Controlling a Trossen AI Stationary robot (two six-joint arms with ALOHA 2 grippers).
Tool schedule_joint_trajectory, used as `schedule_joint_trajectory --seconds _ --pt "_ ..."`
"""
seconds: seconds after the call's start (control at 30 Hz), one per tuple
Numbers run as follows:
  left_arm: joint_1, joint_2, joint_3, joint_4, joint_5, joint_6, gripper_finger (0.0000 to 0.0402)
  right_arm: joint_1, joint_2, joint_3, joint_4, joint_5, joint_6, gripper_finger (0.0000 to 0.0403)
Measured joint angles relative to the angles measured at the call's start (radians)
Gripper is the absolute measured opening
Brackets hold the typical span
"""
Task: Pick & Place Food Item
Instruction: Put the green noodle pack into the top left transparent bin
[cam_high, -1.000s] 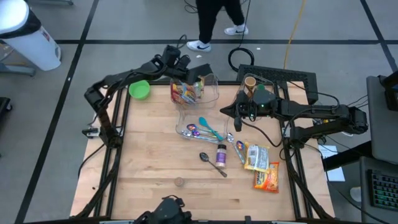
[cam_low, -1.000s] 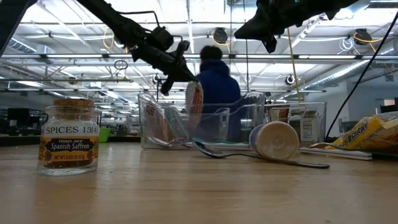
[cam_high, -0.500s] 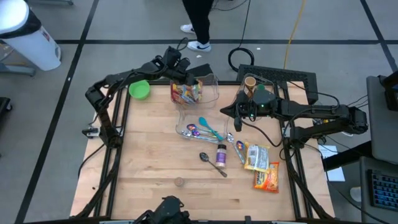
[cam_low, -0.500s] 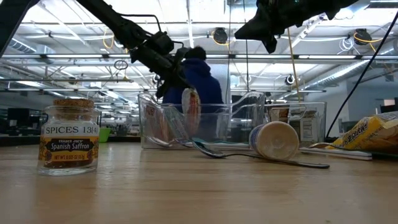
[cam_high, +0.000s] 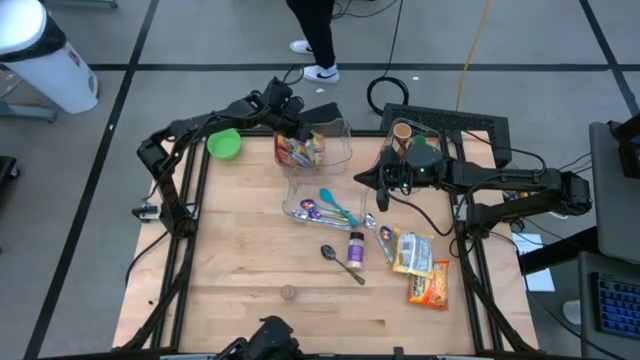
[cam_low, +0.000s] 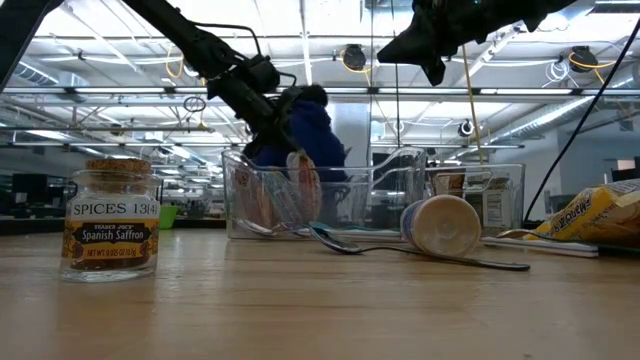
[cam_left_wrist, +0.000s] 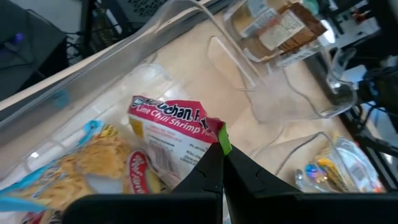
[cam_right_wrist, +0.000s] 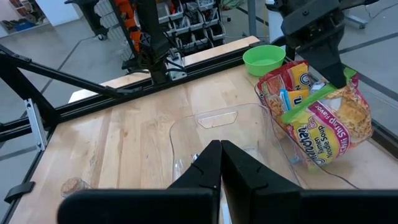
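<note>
High view: the left claw (cam_high: 297, 128) is clamped on a ramen packet (cam_high: 303, 148) inside the clear bin (cam_high: 340, 150) at the desk's (cam_high: 240, 260) far edge. Low view: the packet stands among others in the bin. Right wrist view: the right claw (cam_right_wrist: 221, 149) is closed, holding nothing, above mid-desk

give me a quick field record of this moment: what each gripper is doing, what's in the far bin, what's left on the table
left gripper: shut on the ramen packet, lowering it in the far clear bin
right gripper: shut, empty, hovering above the table beside the near clear bin
far bin contents: several ramen packets
near bin contents: colourful spoons
loose on table: metal spoon, spice jar, two noodle packets
on table near edge: green bowl
</note>
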Motion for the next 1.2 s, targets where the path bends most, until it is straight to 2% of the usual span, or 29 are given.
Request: schedule_joint_trajectory --seconds 0.23,0.53,0.97,1.07,1.2 --pt "0.0 0.0 0.0 -0.011 -0.05 -0.014 0.0002 0.0 0.0 0.0 0.0 0.0 0.0 0.0" --pt "0.0 0.0 0.0 -0.05 -0.113 -0.022 0.003 0.0 0.0 0.0 0.0 0.0 0.0 0.0" --pt "0.0 0.0 0.0 -0.054 -0.161 -0.028 0.0034 0.0 0.0 0.0 0.0 0.0 0.0 0.0" --pt "0.0 0.0 0.0 -0.054 -0.16 -0.029 0.0049 0.0 0.0 0.0 0.0 0.0 0.0 0.0" --pt "0.0 0.0 0.0 -0.053 -0.161 -0.034 0.0089 0.0 0.0 0.0 0.0 0.0 0.0 0.0"
